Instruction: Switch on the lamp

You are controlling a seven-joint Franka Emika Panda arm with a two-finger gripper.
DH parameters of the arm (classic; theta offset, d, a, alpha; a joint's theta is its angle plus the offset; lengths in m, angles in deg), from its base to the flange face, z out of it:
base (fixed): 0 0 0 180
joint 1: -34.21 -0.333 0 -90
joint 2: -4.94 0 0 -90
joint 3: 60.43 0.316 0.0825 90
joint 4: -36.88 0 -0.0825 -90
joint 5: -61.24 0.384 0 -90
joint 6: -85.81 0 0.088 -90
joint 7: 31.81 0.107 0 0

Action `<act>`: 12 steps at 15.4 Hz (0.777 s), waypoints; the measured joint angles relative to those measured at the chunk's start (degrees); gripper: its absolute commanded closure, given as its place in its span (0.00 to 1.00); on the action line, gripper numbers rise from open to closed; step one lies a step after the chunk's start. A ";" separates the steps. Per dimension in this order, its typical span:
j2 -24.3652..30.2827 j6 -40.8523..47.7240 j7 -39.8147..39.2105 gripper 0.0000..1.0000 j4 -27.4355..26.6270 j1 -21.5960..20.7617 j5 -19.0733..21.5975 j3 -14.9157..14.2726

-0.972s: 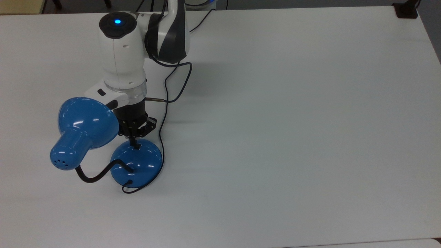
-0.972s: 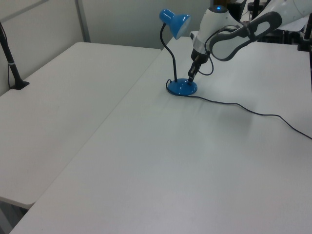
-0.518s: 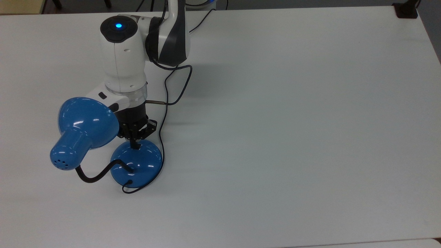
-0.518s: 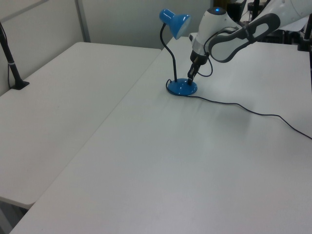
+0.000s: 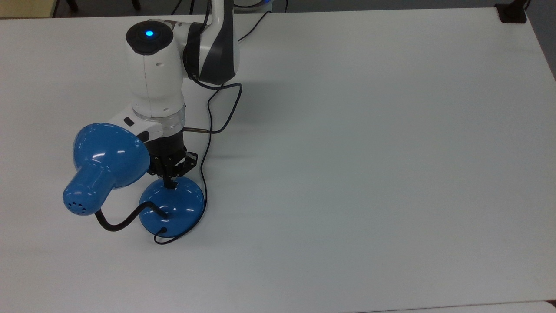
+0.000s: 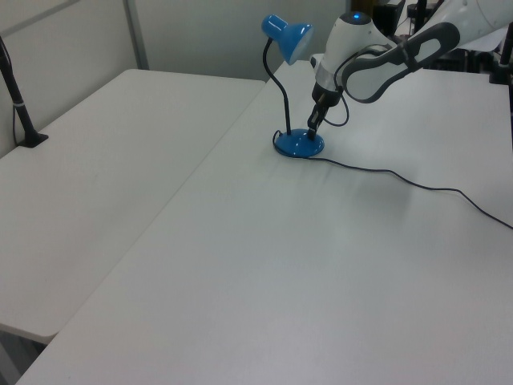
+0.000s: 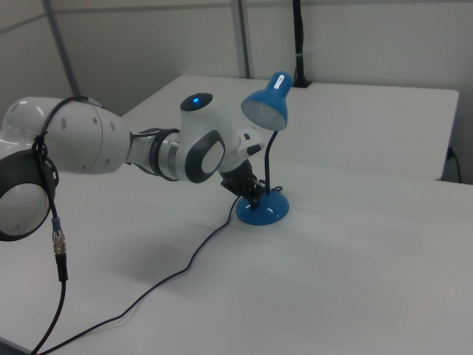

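Note:
The lamp stands at the top view's left. It has a glossy blue shade (image 5: 108, 158), a black bendy neck (image 5: 119, 222) and a round blue base (image 5: 173, 208). No glow shows in the shade (image 7: 267, 103). My gripper (image 5: 170, 180) points down at the far edge of the base, fingers shut together, with the tip touching the small black switch. In the left view my gripper (image 6: 311, 131) sits just above the base (image 6: 298, 145). In the right view it (image 7: 259, 194) is on the base (image 7: 263, 212).
The lamp's thin black cord (image 5: 204, 174) curls round the base and runs across the white table (image 6: 417, 183). A black clamp (image 5: 512, 13) sits at the top view's far right corner. A black post (image 6: 20, 104) stands on the neighbouring table.
My wrist has shifted slightly toward the lamp in the top view. The fingertips stay on the base's switch. The lamp has not moved.

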 measured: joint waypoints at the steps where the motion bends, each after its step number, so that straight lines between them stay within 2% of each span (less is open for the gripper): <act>1: -0.09 0.00 0.00 1.00 0.09 0.00 -0.03 0.01; 12: -0.71 -0.05 -0.01 1.00 2.05 0.03 -0.89 0.42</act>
